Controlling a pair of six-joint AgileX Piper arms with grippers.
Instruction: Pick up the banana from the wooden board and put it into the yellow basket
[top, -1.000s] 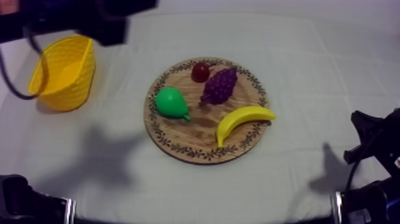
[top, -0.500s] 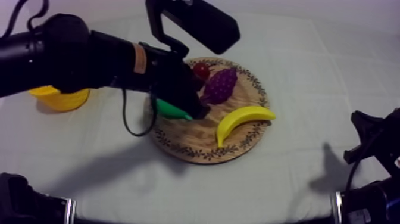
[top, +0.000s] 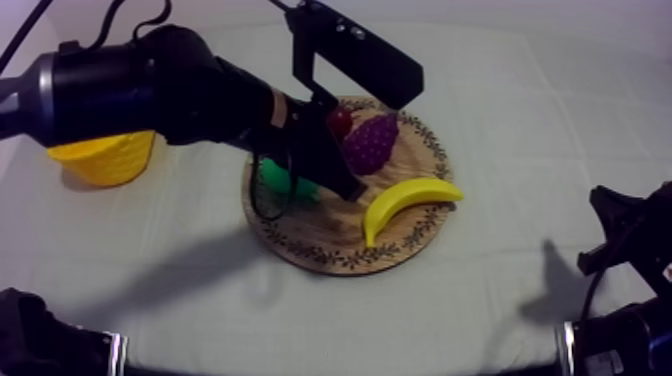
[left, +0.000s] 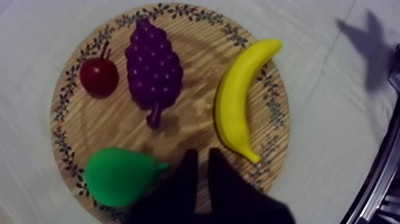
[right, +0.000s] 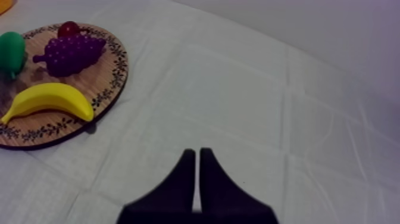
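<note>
Left claw (left: 199, 156) above board (left: 199, 89), banana (left: 238, 101) on it

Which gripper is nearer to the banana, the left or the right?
Left. The left gripper hangs over the wooden board between pear and banana; the right gripper sits off the board, over bare cloth.

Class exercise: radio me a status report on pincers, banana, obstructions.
Left pincer shut over board, beside pear. Right pincer shut, over cloth. Banana on board, unobstructed.

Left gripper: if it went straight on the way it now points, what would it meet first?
Probably the bare board, between grapes and banana; depth is unclear.
</note>
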